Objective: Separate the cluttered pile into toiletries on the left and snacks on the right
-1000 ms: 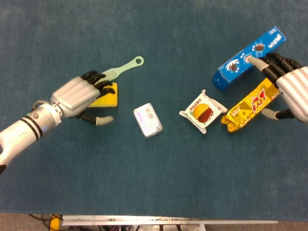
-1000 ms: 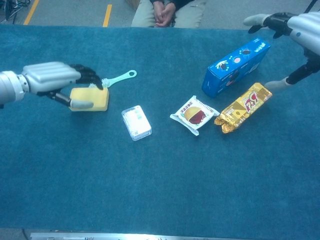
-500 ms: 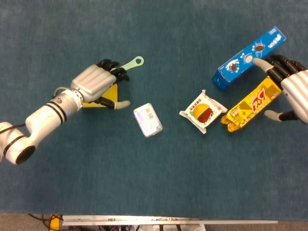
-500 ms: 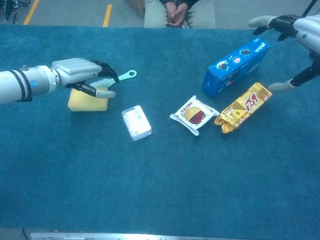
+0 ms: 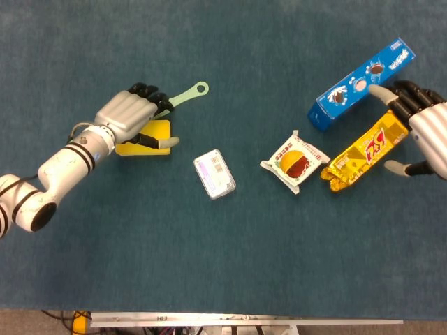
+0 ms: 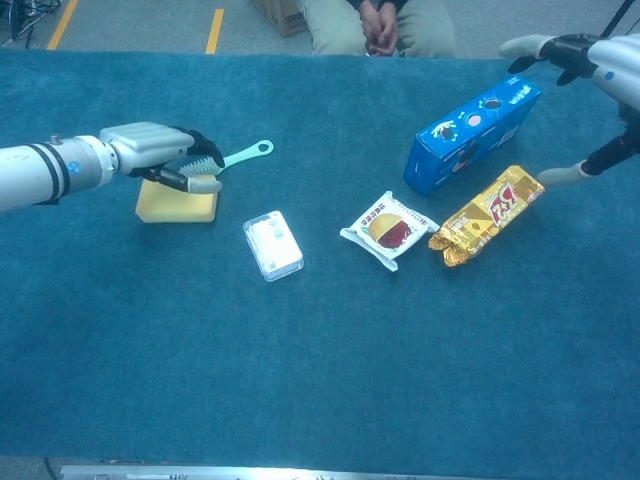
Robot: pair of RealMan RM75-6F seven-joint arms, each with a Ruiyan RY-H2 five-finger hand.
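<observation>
A mint-green brush [image 5: 183, 97] [image 6: 245, 154] lies at the left, its head against a yellow sponge [image 5: 130, 148] [image 6: 175, 205]. My left hand [image 5: 129, 115] [image 6: 155, 148] hangs over both, fingers curled at the brush head and thumb over the sponge; whether it grips the brush is unclear. A small white box [image 5: 214, 174] [image 6: 272, 244] lies mid-table. To the right are a burger-print snack [image 5: 295, 162] [image 6: 388, 230], a gold packet [image 5: 363, 153] [image 6: 485, 215] and a blue cookie box [image 5: 362, 84] [image 6: 472, 133]. My right hand [image 5: 427, 129] [image 6: 600, 60] is spread, holding nothing, beside the gold packet's far end.
The teal table cloth [image 5: 230, 265] stretches wide toward its front edge [image 5: 244, 321]. A seated person [image 6: 380, 20] is beyond the far edge, and yellow floor lines [image 6: 215, 30] show at the back left.
My left hand swung from the sponge toward the brush head, then drew back a little; its fingers now curl at the brush head. The brush and the right hand have barely moved.
</observation>
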